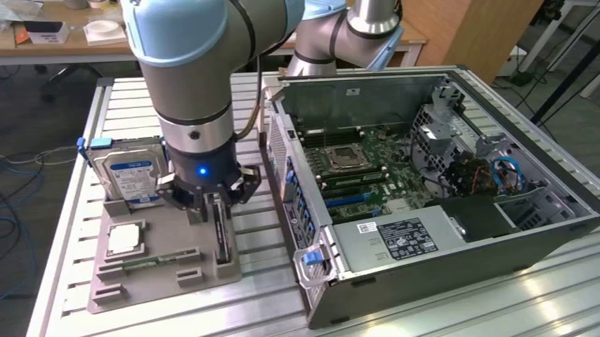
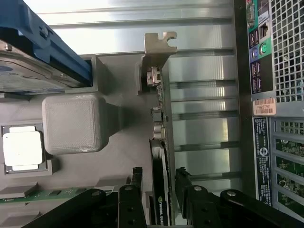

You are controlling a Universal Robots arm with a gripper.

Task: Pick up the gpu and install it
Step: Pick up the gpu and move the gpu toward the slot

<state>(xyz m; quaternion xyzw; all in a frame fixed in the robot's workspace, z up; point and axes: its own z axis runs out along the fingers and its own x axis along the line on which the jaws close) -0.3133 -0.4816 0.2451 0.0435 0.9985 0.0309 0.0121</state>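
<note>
Thin dark-edged gpu card (image 2: 160, 152) with silver bracket — standing on edge in grey plastic holder tray (image 1: 159, 277). Black gripper (image 2: 159, 183) astride it — fingers (image 2: 137, 183) partly spread, either side, nothing clamped.

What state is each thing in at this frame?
gpu: standing on edge in the holder slot, not lifted.
hand: open, straddling the gpu.
hard drive: upright in the holder.
processor: flat in its recess.
memory stick: on edge in the holder.
computer case: side panel off.
</note>
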